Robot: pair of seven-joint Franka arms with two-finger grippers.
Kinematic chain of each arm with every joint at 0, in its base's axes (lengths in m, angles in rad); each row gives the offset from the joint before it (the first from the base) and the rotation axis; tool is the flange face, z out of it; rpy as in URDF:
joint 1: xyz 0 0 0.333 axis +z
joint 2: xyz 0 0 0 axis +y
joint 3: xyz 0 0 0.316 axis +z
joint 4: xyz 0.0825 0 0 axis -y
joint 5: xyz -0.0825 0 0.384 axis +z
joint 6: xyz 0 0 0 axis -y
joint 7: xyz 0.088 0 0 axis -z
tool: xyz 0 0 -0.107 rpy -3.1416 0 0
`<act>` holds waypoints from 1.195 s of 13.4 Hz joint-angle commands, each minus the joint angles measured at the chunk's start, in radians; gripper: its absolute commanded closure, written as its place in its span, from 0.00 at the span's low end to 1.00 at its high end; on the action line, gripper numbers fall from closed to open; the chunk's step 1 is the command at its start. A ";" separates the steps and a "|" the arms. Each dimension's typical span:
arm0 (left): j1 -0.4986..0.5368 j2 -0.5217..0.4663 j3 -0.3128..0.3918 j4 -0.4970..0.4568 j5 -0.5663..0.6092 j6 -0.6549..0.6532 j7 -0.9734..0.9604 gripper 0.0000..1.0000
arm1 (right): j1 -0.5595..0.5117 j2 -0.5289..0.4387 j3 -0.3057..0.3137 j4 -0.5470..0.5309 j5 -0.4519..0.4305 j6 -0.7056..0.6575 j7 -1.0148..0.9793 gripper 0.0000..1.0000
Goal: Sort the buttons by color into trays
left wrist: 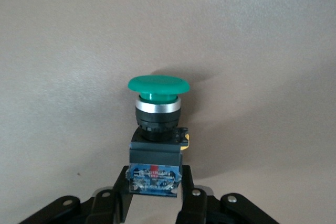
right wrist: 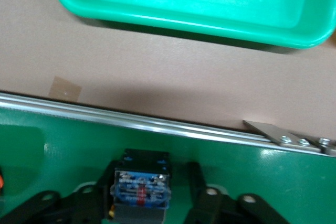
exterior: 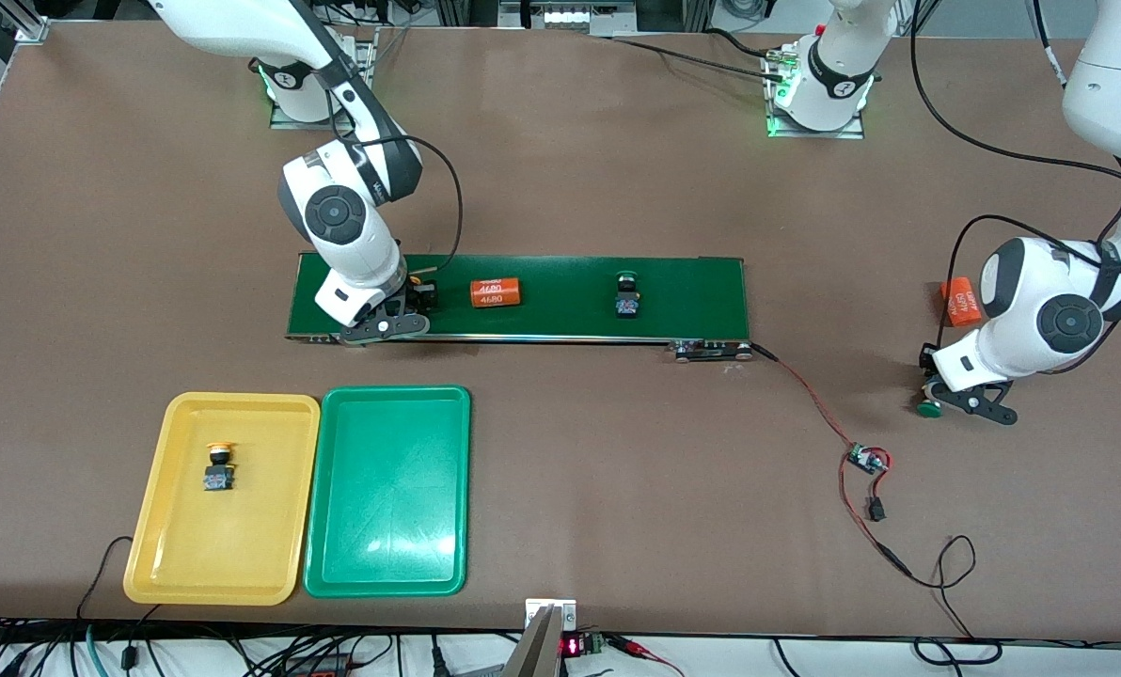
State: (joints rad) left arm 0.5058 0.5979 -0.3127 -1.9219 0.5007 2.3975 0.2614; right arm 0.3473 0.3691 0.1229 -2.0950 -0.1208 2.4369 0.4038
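Observation:
My left gripper (exterior: 932, 395) is low over the bare table at the left arm's end, shut on the black body of a green-capped button (left wrist: 157, 90), cap (exterior: 927, 407) pointing away from the fingers (left wrist: 187, 198). My right gripper (exterior: 425, 301) is down on the conveyor belt's end nearest the right arm. Its fingers straddle another button (right wrist: 140, 184): one finger (right wrist: 97, 195) touches the body, a gap shows at the other, and the cap is hidden. A third, green-capped button (exterior: 627, 299) stands on the belt. A yellow one (exterior: 218, 467) lies in the yellow tray (exterior: 241, 402), beside the green tray (exterior: 391, 397).
The dark-green conveyor belt (exterior: 692, 291) carries an orange cylinder (exterior: 495, 292) next to my right gripper. A second orange cylinder (exterior: 957, 303) lies on the table by the left arm. A small circuit board (exterior: 867, 460) on red wires sits nearer the front camera. The green tray's rim (right wrist: 184, 22) shows at the top of the right wrist view.

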 commanded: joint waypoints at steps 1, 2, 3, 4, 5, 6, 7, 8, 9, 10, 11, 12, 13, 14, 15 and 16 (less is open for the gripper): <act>0.002 -0.053 -0.017 0.000 0.004 -0.017 0.003 1.00 | -0.010 -0.004 0.006 0.024 -0.013 0.001 0.021 0.96; -0.004 -0.073 -0.020 -0.008 -0.032 -0.020 0.001 1.00 | -0.020 -0.010 0.006 0.042 -0.013 -0.019 0.017 0.97; -0.013 -0.087 -0.034 -0.012 -0.087 -0.038 0.001 1.00 | -0.028 -0.012 0.004 0.080 -0.013 -0.050 0.009 0.97; -0.016 -0.101 -0.049 -0.014 -0.140 -0.076 -0.001 1.00 | -0.040 -0.012 -0.005 0.134 -0.014 -0.093 0.004 0.97; -0.018 -0.115 -0.074 -0.015 -0.201 -0.116 -0.008 1.00 | -0.042 0.002 -0.012 0.180 -0.019 -0.135 0.003 0.97; -0.023 -0.131 -0.091 -0.020 -0.247 -0.156 -0.025 1.00 | -0.051 0.020 -0.025 0.212 -0.052 -0.148 -0.015 0.97; -0.047 -0.157 -0.104 -0.043 -0.273 -0.184 -0.054 1.00 | -0.051 0.054 -0.046 0.263 -0.094 -0.150 -0.028 0.97; -0.078 -0.199 -0.112 -0.072 -0.295 -0.201 -0.109 1.00 | -0.056 0.085 -0.063 0.309 -0.115 -0.151 -0.039 0.97; -0.122 -0.237 -0.114 -0.101 -0.325 -0.214 -0.166 1.00 | -0.071 0.111 -0.074 0.343 -0.115 -0.147 -0.063 0.97; -0.163 -0.271 -0.117 -0.121 -0.374 -0.227 -0.221 1.00 | -0.085 0.144 -0.077 0.383 -0.115 -0.145 -0.081 0.97; -0.205 -0.294 -0.118 -0.135 -0.426 -0.239 -0.279 1.00 | -0.108 0.183 -0.077 0.430 -0.117 -0.145 -0.098 0.96; -0.260 -0.314 -0.126 -0.149 -0.480 -0.253 -0.354 1.00 | -0.135 0.207 -0.077 0.461 -0.117 -0.142 -0.132 0.95; -0.304 -0.331 -0.144 -0.166 -0.519 -0.268 -0.437 1.00 | -0.167 0.229 -0.077 0.483 -0.115 -0.124 -0.193 0.94; -0.329 -0.348 -0.181 -0.181 -0.539 -0.268 -0.536 1.00 | -0.192 0.253 -0.077 0.512 -0.114 -0.089 -0.241 0.94; -0.337 -0.358 -0.219 -0.187 -0.542 -0.270 -0.626 1.00 | -0.211 0.270 -0.077 0.527 -0.114 -0.067 -0.275 0.94; -0.343 -0.362 -0.253 -0.198 -0.544 -0.270 -0.692 1.00 | -0.226 0.287 -0.077 0.547 -0.114 -0.053 -0.304 0.94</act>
State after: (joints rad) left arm 0.1650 0.2881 -0.5201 -2.0731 -0.0165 2.1362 -0.3195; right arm 0.1530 0.6116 0.0333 -1.6153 -0.2213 2.3686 0.1570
